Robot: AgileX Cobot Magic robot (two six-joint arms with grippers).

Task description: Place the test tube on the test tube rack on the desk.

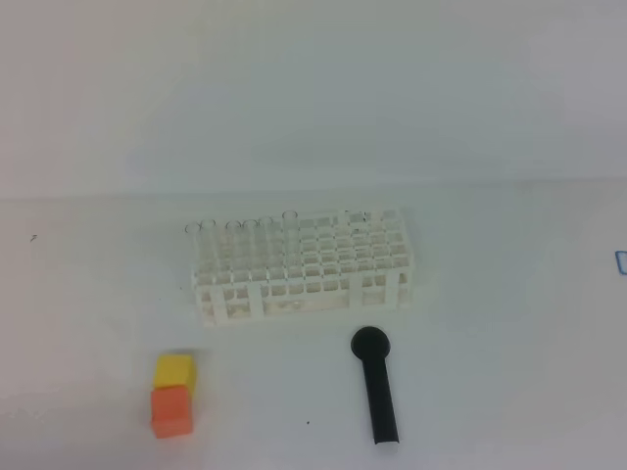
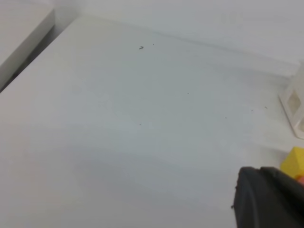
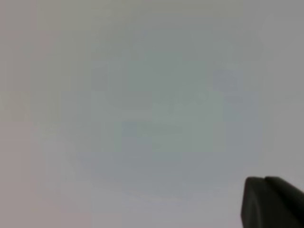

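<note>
The white test tube rack [image 1: 304, 264] stands in the middle of the white desk [image 1: 509, 372]. Several clear test tubes [image 1: 235, 230] stand upright in its back row, toward the left end. No loose tube shows on the desk. Neither gripper shows in the exterior high view. In the left wrist view only a black part of my left gripper [image 2: 268, 199] shows at the bottom right, above bare desk, with a corner of the rack [image 2: 295, 102] at the right edge. In the right wrist view a black part of my right gripper [image 3: 270, 202] shows over a blank surface. One jaw of each gripper is visible.
A black round-headed tool [image 1: 377, 387] lies in front of the rack, right of centre. A yellow block [image 1: 174, 371] and an orange block [image 1: 171, 411] sit together at the front left. The yellow block also shows in the left wrist view [image 2: 293, 161].
</note>
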